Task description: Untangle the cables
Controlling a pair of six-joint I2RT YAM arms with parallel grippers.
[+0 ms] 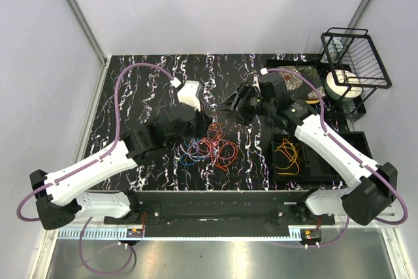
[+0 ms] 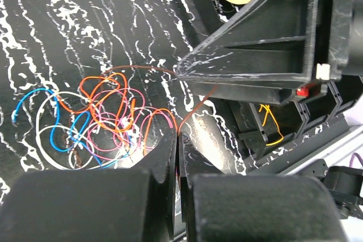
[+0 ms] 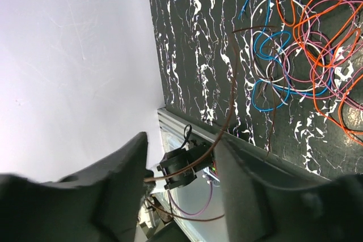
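No readable text, labels, brands, numbers or signs in any of the three views.
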